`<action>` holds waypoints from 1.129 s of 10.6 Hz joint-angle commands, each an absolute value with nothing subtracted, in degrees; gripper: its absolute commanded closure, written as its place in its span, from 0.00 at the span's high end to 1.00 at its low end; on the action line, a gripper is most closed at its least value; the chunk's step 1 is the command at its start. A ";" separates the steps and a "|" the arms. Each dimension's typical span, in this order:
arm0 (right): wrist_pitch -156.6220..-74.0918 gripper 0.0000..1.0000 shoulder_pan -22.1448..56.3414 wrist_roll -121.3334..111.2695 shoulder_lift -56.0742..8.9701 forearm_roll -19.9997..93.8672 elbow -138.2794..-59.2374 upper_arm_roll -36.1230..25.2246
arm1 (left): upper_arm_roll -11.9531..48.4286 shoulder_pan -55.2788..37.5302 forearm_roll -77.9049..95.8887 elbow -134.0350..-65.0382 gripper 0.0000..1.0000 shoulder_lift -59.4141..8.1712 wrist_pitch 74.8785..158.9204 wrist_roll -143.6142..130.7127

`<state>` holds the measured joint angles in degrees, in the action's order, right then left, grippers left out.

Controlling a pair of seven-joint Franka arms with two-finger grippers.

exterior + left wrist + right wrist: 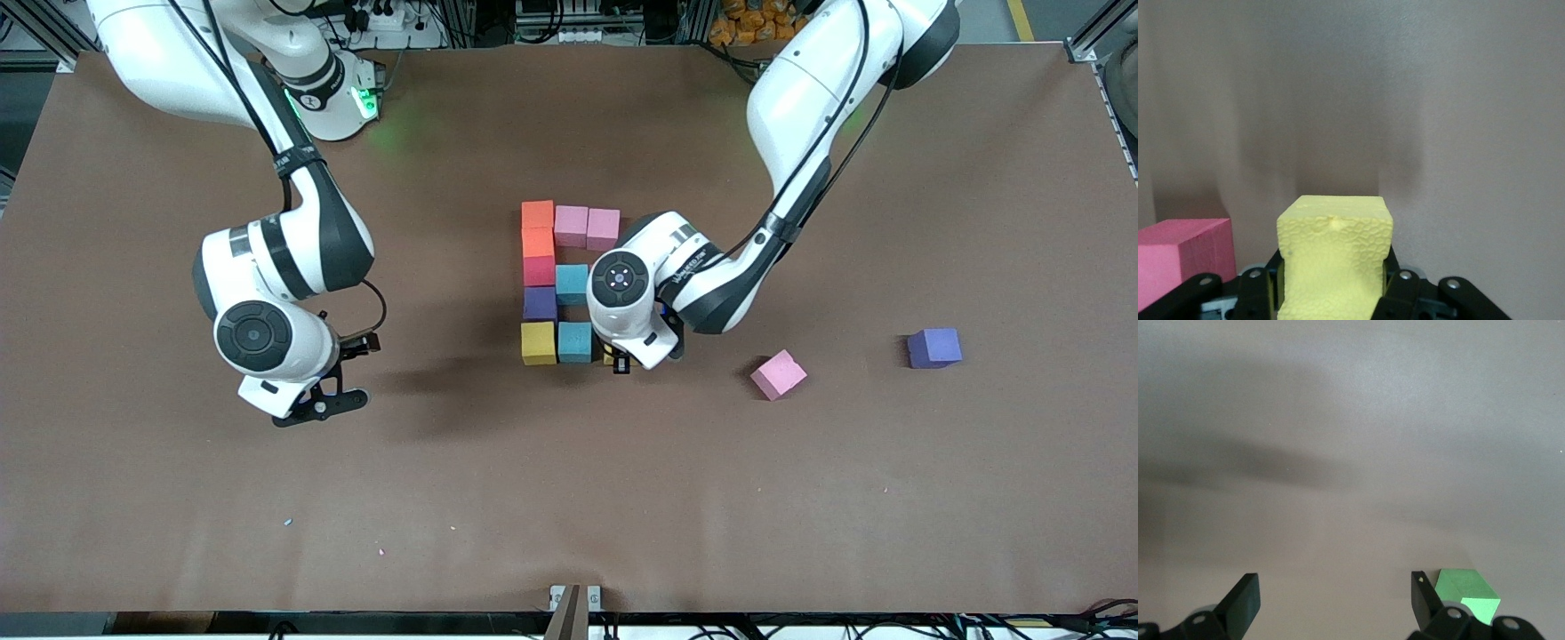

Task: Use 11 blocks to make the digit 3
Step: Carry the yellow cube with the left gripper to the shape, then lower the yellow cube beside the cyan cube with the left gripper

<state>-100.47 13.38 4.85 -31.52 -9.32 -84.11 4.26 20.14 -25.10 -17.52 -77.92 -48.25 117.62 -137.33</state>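
The brown table carries both arms, and the right arm waits toward its own end with the right gripper hanging empty above bare tabletop, its jaws spread wide; its wrist view catches a green cube just beside one finger. At mid-table stands the partly built digit 3, a cluster of touching blocks: an orange block with two pink blocks beside it form the bar farthest from the front camera; a second orange, a red and a purple block run down toward a yellow block; light blue blocks sit beside the red and beside the yellow. The left gripper is low at the end of that nearest bar, clamped on a second yellow block, just beside the light blue one. Toward the left arm's end lie a loose pink cube and a loose purple cube, well apart from the figure.
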 commanded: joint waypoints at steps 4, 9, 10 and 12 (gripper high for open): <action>-100.20 1.00 13.18 4.13 -29.97 -8.53 -85.52 4.39 | 18.54 -27.69 -17.05 -76.73 0.14 -49.65 116.81 -140.62; -100.28 1.00 13.18 4.13 -29.97 -8.53 -85.52 4.39 | 16.71 -29.52 -16.96 -75.59 0.14 -50.18 118.12 -141.59; -100.28 1.00 13.18 4.13 -29.97 -8.53 -85.52 4.39 | 16.18 -29.88 -16.88 -75.50 0.14 -50.36 118.82 -142.37; -100.28 1.00 13.18 4.13 -30.06 -8.53 -85.52 4.39 | 16.17 -30.14 -16.70 -74.71 0.14 -50.54 119.71 -142.65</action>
<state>-100.45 13.38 4.85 -31.52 -9.32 -84.11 4.26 17.16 -28.96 -17.52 -76.69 -49.79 119.50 -141.84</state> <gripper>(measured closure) 0.000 0.463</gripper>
